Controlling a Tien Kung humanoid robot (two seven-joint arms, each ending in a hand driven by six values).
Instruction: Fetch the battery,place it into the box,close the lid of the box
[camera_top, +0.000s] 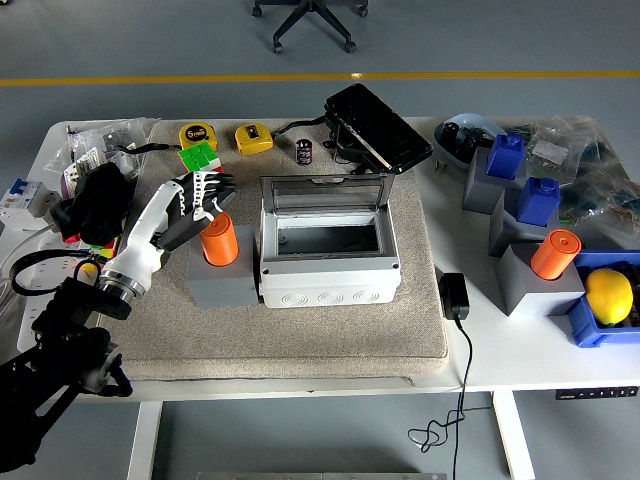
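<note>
Left hand (203, 195), its black fingers (222, 183) spread and released just above and behind the smooth orange cylindrical battery (219, 239) standing upright on 1 grey block (222, 285), left of the rectangular grey plastic box (328, 262), lid (324, 192) raised, interior empty, on a coarse beige mat (300, 330) covering the white worktop (500, 355).

mat (330, 320): coarse beige cloth, rough
box (328, 268): matt grey plastic
box lid (322, 191): clear glossy plastic
battery (219, 240): smooth orange casing
table (530, 340): smooth white top
</note>
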